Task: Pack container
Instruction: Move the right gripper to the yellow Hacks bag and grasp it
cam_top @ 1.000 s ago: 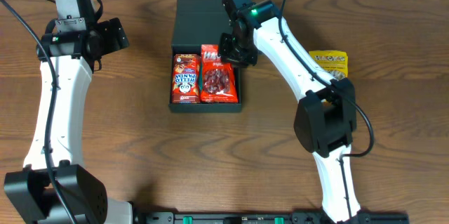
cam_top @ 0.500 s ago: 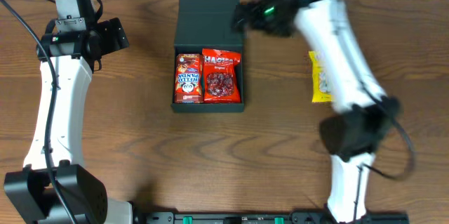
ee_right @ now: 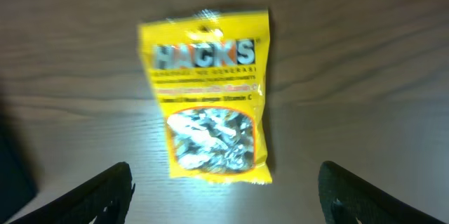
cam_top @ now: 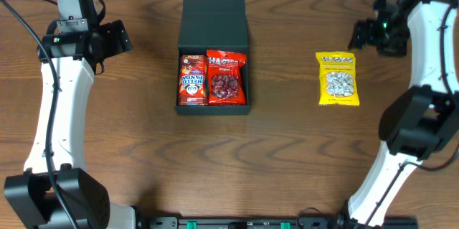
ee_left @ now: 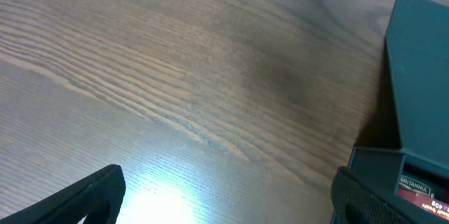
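Right pincer (ee_right: 224,182) spread wide over the yellow Hacks packet (ee_right: 210,97), gripping nothing.
The packet lies straight ahead between the fingers, with its long axis running away from them. The right arm is nearer. One container (cam_top: 215,17), lid open, sits well to this pincer's left and holds two packets: Hello Panda (cam_top: 190,80) and red Hacks (cam_top: 226,78). Left pincer (cam_top: 118,36) is spread and empty.

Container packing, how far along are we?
Done: Hello Panda packet and red Hacks packet lie side by side in the container. In hand: nothing; the right pincer is open, facing the yellow Hacks packet on the table. Left: grasp that packet, put it in, likely close the lid.
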Available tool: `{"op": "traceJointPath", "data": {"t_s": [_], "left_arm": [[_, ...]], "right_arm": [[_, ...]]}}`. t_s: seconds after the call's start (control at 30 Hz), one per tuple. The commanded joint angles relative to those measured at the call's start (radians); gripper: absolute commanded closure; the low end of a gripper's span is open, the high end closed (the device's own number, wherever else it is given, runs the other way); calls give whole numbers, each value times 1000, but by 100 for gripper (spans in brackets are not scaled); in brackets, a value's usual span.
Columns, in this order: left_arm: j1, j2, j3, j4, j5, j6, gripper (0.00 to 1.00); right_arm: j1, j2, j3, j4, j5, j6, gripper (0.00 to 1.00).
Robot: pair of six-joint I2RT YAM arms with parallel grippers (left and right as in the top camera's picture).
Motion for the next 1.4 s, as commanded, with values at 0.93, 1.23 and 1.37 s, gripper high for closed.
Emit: {"op": "traceJointPath", "data": {"t_s": [0.93,1.23,1.37], "left_arm": [[1,11,-3,2,0,-7,5],[1,11,-3,6,0,-7,5],[1,11,-3,5,0,-7,5]], "right_arm": [[-70,140,-288,276,-388,26,99],[22,64,-101,189,-596,103,98],[133,-4,-29,190,-596,225,98]]}}
